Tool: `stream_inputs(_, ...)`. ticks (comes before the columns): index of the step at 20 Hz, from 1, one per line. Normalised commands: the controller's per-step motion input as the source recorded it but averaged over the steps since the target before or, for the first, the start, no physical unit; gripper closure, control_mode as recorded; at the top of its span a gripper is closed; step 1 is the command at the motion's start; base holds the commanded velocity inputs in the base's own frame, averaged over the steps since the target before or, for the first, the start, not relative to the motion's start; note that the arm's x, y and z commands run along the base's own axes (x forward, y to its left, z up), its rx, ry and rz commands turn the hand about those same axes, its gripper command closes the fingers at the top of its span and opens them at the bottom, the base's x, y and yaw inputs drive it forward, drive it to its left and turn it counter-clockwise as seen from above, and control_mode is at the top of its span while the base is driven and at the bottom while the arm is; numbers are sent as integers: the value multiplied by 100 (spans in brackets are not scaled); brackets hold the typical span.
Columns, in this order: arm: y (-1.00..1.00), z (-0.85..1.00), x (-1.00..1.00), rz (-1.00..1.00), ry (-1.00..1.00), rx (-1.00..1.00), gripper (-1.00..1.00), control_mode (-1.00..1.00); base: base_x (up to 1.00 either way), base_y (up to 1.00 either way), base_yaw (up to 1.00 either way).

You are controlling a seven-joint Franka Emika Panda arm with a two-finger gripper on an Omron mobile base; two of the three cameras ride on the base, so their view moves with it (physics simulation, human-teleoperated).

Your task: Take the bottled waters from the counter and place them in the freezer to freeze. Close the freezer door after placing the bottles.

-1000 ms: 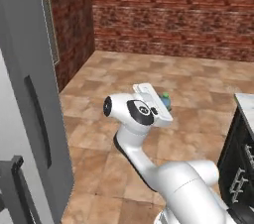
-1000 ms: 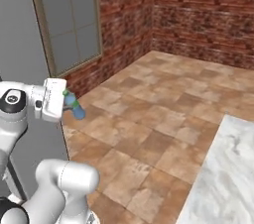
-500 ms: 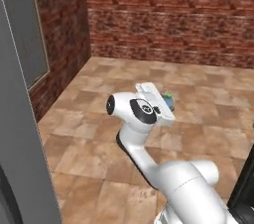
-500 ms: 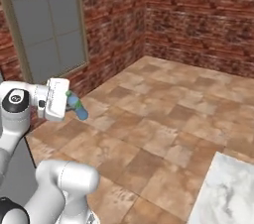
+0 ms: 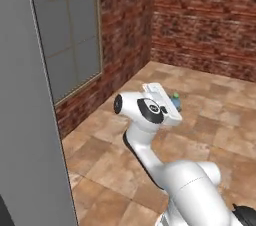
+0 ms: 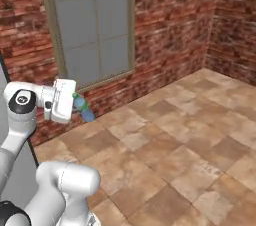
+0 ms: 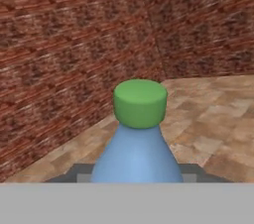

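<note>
A red brick wall (image 6: 175, 25) and a brown tiled floor (image 6: 190, 140) are being shown as the backdrop, the wall being broken by a grey-paned window (image 6: 92, 22). The blue bottled water (image 7: 137, 151) with its green cap (image 7: 140, 103) is being carried in the air above the floor, well apart from any surface. In the hand view its neck and cap are being seen rising between the dark finger tips, the cap pointing away from the hand toward the corner of the walls. The gripper (image 6: 77, 106) is being kept closed on the bottle's body, with the bottle jutting out past the white hand in the right base view. A tall pale grey panel (image 5: 30, 135) is being seen at the left edge of the left base view, its nature not being clear.
</note>
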Motion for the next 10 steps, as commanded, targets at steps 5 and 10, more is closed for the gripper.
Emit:
stream_inputs(5, 0, 0, 0, 0, 0, 0, 100, 100, 29, 0, 78)
stream_inputs(10, 0, 0, 0, 0, 0, 0, 100, 100, 0, 2, 85)
